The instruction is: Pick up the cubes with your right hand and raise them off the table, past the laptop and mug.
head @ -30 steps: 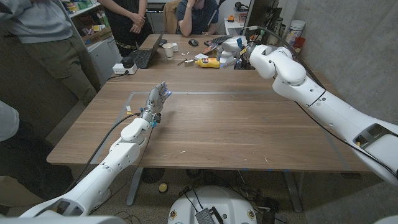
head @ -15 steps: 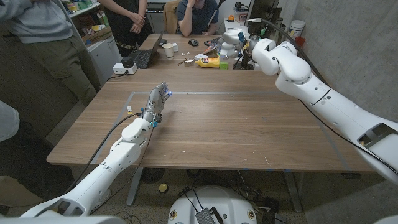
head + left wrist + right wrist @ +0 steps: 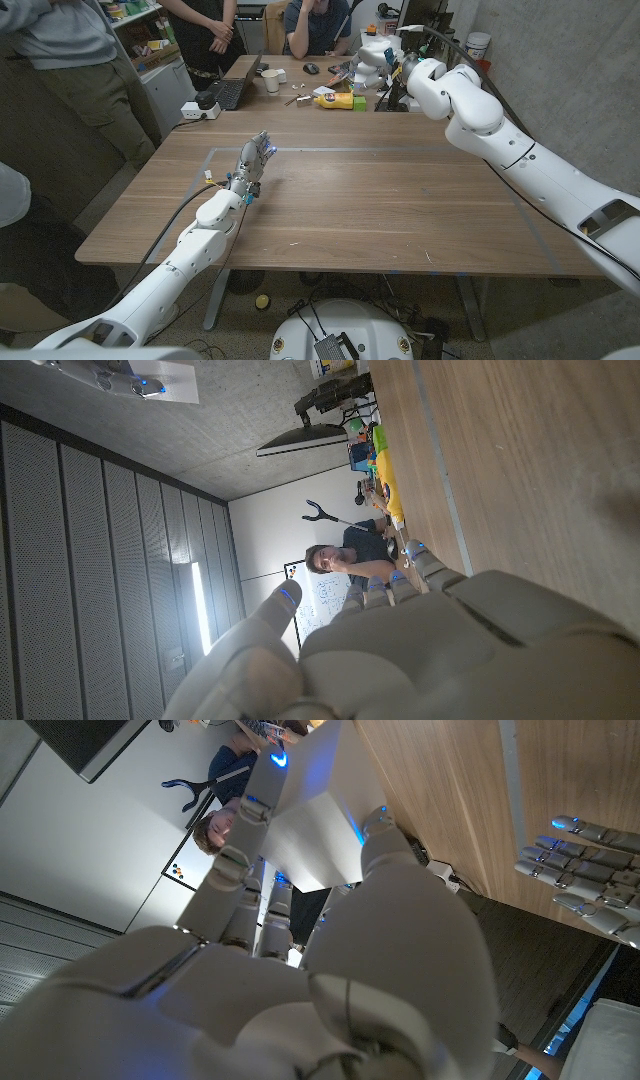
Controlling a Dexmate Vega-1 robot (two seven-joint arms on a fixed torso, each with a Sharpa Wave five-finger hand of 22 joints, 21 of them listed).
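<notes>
Head view: right robot hand [image 3: 375, 57] raised at the table's [image 3: 400, 220] far end, near yellow bottle.
Grasp: could not tell.
Cubes: a green one on the table.
Left robot hand [image 3: 252, 160]: released, idle.
Advice: keep lift steady, clear of clutter.

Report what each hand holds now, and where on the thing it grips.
The left hand holds nothing. Whether the right hand, raised above the far clutter, holds anything cannot be told.

One laptop [image 3: 232, 90]; one mug [image 3: 271, 80]; two hands [image 3: 254, 160].
</notes>
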